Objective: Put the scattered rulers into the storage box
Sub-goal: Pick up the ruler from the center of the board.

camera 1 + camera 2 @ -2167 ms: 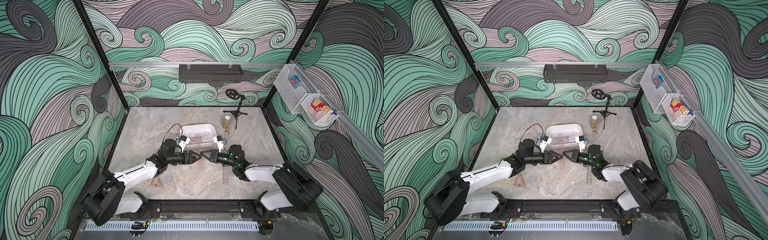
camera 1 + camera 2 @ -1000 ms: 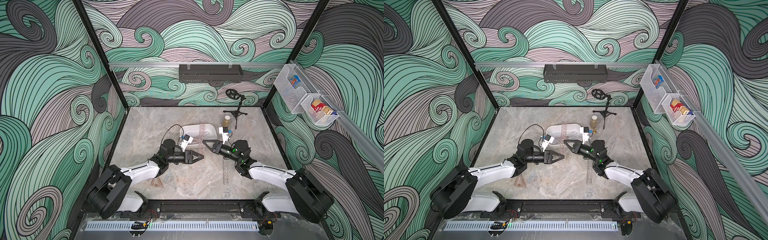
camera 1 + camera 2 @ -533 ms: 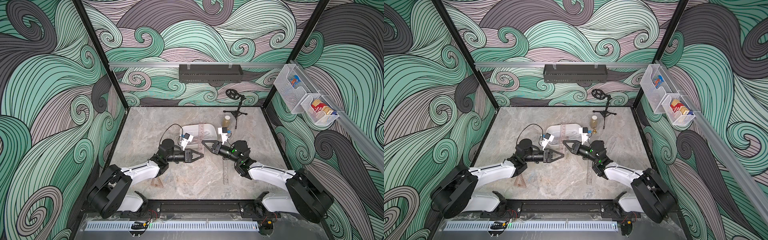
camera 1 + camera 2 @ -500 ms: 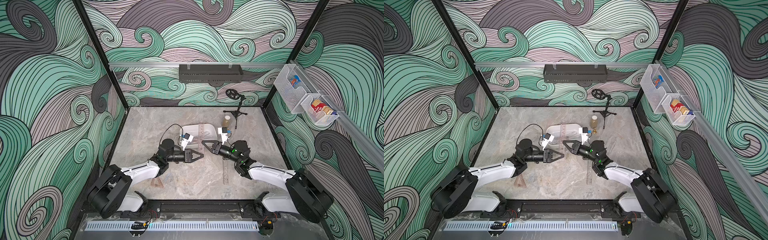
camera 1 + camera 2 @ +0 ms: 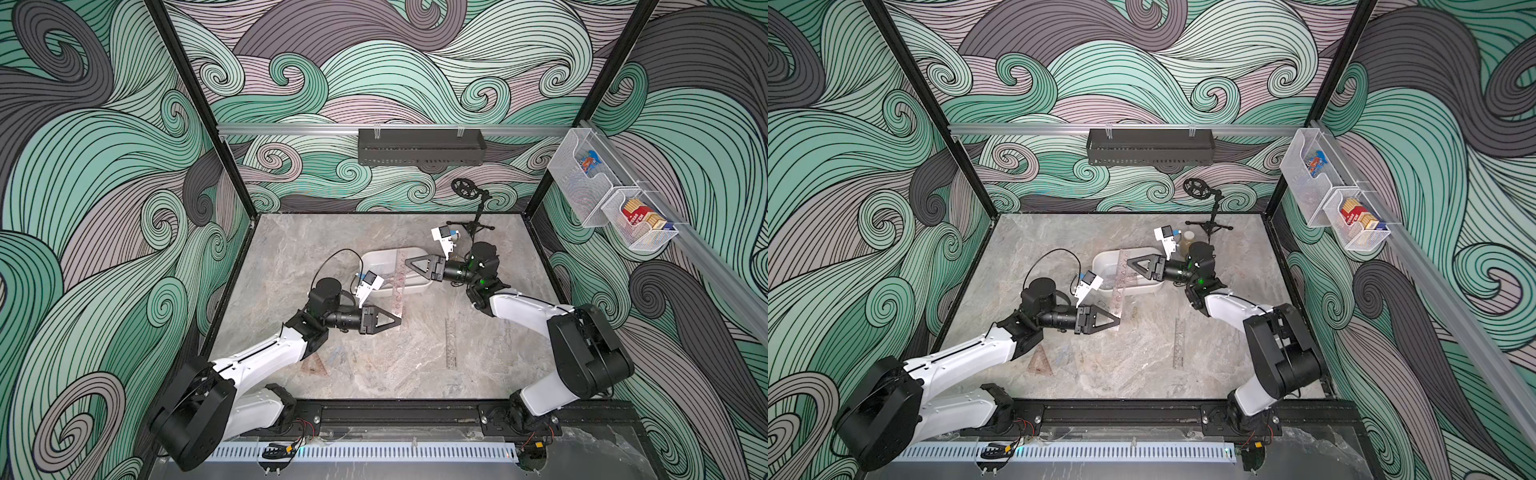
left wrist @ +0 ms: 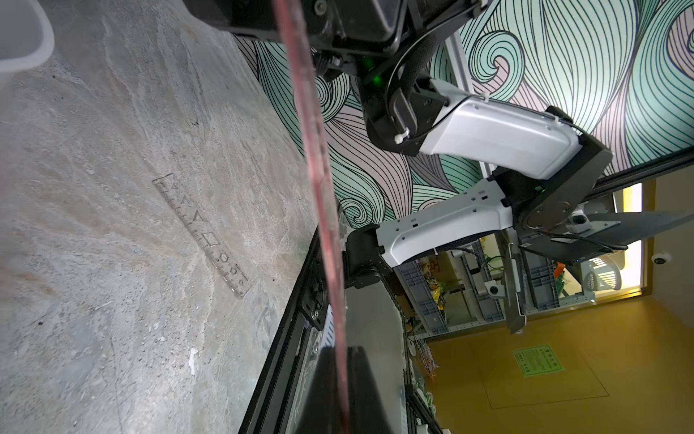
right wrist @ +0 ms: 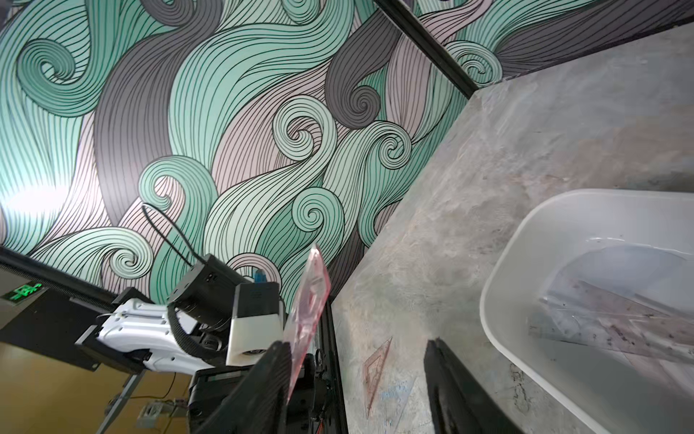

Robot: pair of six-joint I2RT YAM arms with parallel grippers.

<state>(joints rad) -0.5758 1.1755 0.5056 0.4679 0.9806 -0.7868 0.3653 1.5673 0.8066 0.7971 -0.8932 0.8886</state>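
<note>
A long reddish ruler (image 5: 400, 286) (image 5: 1120, 286) runs from my left gripper (image 5: 397, 320) (image 5: 1117, 321) out over the white storage box (image 5: 365, 262) (image 5: 1099, 262). The left gripper (image 6: 340, 353) is shut on its near end; the ruler (image 6: 319, 188) shows edge-on there. My right gripper (image 5: 409, 262) (image 7: 356, 349) hangs open over the box, with the ruler (image 7: 308, 300) lying beside one finger (image 7: 276, 362). A few see-through rulers (image 7: 619, 319) lie in the box (image 7: 525, 233). A clear ruler (image 5: 451, 343) (image 6: 204, 236), a reddish set square (image 5: 313, 365) (image 7: 377, 368) and a bluish set square (image 5: 338, 359) (image 7: 394, 398) lie on the table.
A small bottle (image 5: 1187, 241) and a black tripod stand (image 5: 473, 208) are behind the box at the back right. A black perforated tray (image 5: 419, 147) hangs on the back wall. Wire-mesh baskets (image 5: 602, 195) hang on the right wall.
The left gripper has shut on the reddish ruler's near end. The right gripper, shut on its middle a second ago, has opened. Both arms have shifted slightly.
</note>
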